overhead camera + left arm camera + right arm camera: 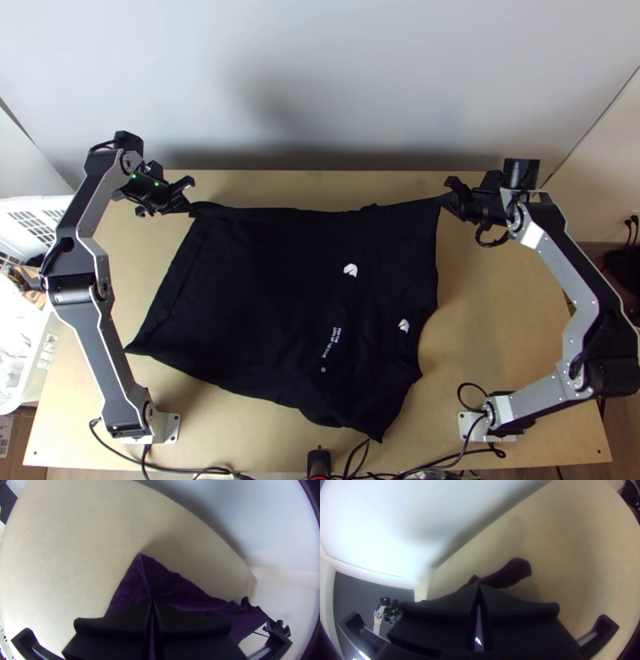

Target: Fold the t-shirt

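A black t-shirt (280, 296) with small white prints lies spread over the middle of the table, its far edge stretched between the two grippers. My left gripper (189, 205) is shut on its far left corner; in the left wrist view the left gripper (152, 601) pinches the cloth (163, 580), a pointed corner sticking out past the fingertips. My right gripper (445, 202) is shut on the far right part; in the right wrist view a short flap of cloth (513, 572) pokes out beyond the right gripper (479, 585). The near side hangs unevenly toward the table's near edge.
A white wall (320, 80) stands right behind the table's far edge. A white basket (32, 232) is beside the table at the left. Bare wood (496, 320) shows right of the shirt. Cables (432, 464) run along the near edge.
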Controlling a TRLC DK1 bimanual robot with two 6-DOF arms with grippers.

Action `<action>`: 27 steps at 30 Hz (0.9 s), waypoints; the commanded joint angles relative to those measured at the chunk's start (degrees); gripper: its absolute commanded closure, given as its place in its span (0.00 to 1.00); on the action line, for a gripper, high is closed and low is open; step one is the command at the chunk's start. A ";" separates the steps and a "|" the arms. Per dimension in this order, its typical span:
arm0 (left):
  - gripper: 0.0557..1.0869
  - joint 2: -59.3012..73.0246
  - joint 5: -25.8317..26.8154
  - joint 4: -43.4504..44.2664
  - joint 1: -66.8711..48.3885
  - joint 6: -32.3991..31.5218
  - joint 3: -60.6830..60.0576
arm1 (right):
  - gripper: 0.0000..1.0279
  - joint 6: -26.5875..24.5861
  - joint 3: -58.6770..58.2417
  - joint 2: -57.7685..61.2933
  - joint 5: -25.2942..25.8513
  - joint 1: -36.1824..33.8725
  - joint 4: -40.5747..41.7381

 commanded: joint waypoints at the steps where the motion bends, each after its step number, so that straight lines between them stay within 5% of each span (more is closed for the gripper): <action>1: 0.96 -0.12 1.22 -3.92 0.82 4.69 0.25 | 0.97 -4.29 0.06 -2.98 -6.44 0.81 -7.60; 6: 0.96 -0.21 2.27 -6.38 1.44 7.85 0.34 | 0.97 -8.68 -0.64 -3.34 -8.20 1.34 -12.88; 27: 0.96 -0.12 3.33 -13.50 1.79 14.36 1.48 | 0.97 -13.43 -3.54 -3.16 -9.60 5.91 -36.17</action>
